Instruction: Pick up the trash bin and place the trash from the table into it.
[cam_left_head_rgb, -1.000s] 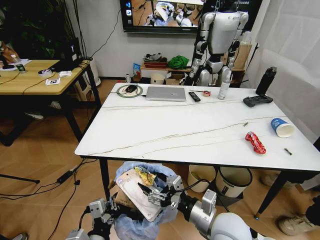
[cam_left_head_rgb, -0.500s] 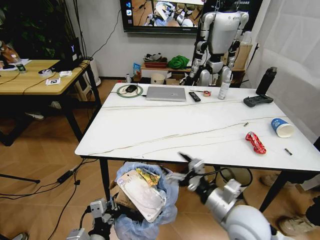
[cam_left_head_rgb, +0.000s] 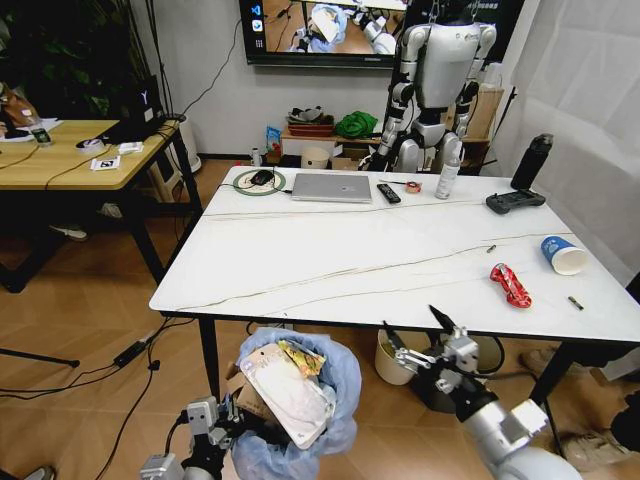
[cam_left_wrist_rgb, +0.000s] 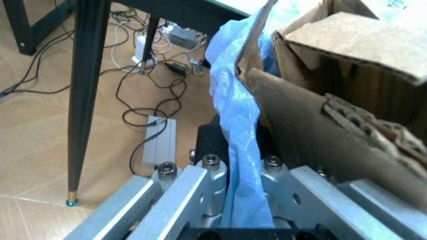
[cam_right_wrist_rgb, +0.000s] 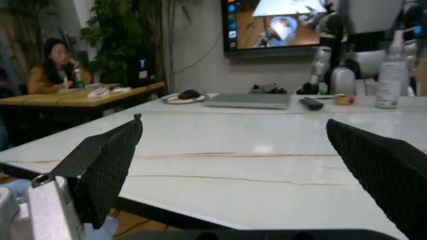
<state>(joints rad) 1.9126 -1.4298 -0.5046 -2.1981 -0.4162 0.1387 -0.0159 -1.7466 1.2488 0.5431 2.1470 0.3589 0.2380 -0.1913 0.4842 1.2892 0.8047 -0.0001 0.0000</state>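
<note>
1. Head view, far left of the table (cam_left_head_rgb: 330, 250): you have bare wood floor there, crossed by loose black cables, before the wooden desk (cam_left_head_rgb: 70, 150) begins.
2. Below the table's near edge, toward its left corner, your left gripper (cam_left_head_rgb: 215, 432) holds the trash bin (cam_left_head_rgb: 345, 385). In the left wrist view its metal fingers (cam_left_wrist_rgb: 175, 192) are pinched on the crinkled blue bag at the bin's rim (cam_left_wrist_rgb: 233, 120), beside one slim black table leg (cam_left_wrist_rgb: 83, 100).
3. The bin is full above its rim: torn brown corrugated cardboard (cam_left_wrist_rgb: 333, 135), a flat clear plastic pack (cam_left_head_rgb: 285, 392) lying tilted on top, and a yellow wrapper (cam_left_head_rgb: 297, 358) at the side nearest the table.
4. The tabletop is smooth white with thin dark veins; its near half is open and flat. A silver laptop (cam_left_head_rgb: 332, 187) and a black remote (cam_left_head_rgb: 389, 193) sit along the far edge.
5. Just below the near edge, right of the bin, your right gripper (cam_left_head_rgb: 420, 335) hangs in open air with its jaws spread wide. In the right wrist view the black textured fingertips (cam_right_wrist_rgb: 110, 160) frame the table edge and touch nothing.
6. Near the table's right edge lie a crushed red can (cam_left_head_rgb: 511, 285) and, beyond it, a blue-white paper cup (cam_left_head_rgb: 564, 255) tipped on its side.
7. Under the table's right half stand a cream round bin (cam_left_head_rgb: 392, 362) and a grey bin (cam_left_head_rgb: 470, 358), narrowing the room beneath.
</note>
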